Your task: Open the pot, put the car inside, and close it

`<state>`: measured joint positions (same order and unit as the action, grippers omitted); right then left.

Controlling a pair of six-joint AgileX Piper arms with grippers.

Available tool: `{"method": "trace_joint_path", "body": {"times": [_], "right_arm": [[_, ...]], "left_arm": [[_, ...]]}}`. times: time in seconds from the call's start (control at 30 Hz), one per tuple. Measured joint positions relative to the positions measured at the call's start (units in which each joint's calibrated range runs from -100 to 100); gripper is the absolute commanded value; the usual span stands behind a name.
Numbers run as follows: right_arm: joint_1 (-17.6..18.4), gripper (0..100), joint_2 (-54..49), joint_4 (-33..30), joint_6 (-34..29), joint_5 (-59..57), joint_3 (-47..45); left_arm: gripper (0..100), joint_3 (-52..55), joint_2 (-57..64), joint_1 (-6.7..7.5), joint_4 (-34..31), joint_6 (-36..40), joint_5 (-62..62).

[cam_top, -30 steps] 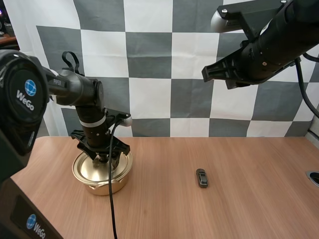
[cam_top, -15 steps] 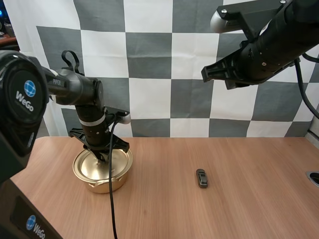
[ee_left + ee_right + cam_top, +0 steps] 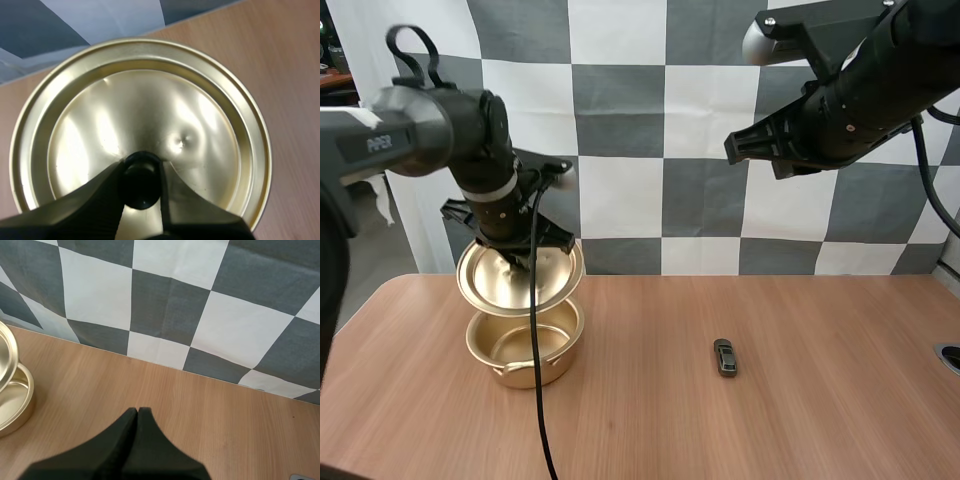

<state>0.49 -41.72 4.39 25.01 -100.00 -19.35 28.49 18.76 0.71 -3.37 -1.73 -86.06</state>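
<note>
The left tool (image 3: 523, 262) pinches the knob (image 3: 141, 175), lid (image 3: 485, 282) hanging just above the open pot (image 3: 535, 370) — lift it higher and hold it up clear. The car (image 3: 724, 357) lies on the worktop (image 3: 820, 410) at the pot's three o'clock; the right tool (image 3: 138, 412) is pressed together.

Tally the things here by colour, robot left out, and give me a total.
Gold: 2, the pot and the lid lifted above it
Dark grey: 1, the car on the table
Total: 3
</note>
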Motion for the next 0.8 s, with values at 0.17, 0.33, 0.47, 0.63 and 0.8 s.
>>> {"method": "trace_joint_path", "body": {"times": [0.17, 0.33, 0.47, 0.63, 0.8], "right_arm": [[0.0, 0, 1.6, 0.4, 0.0, 0.0, 0.0], [0.0, 0, 7.2, 1.6, 0.0, 0.2, -2.5], [0.0, 0, 12.3, 2.7, 0.0, 0.2, -7.7], [0.0, 0, 19.5, 4.5, 0.0, 3.5, -15.4], [0.0, 0, 21.6, 5.2, 0.0, 11.9, -20.2]], "left_arm": [[0, -8.4, 9.5, 0.0, 3.4, -0.8, -9.9], [0, -13.9, 19.1, 0.0, 9.8, -3.0, -13.9], [0, -15.1, 26.6, 0.0, 14.6, -4.3, -13.9], [0, -15.1, 36.3, 0.0, 15.2, -4.6, -13.9], [0, -15.0, 43.8, 0.0, 14.1, -4.6, -13.9]]}}
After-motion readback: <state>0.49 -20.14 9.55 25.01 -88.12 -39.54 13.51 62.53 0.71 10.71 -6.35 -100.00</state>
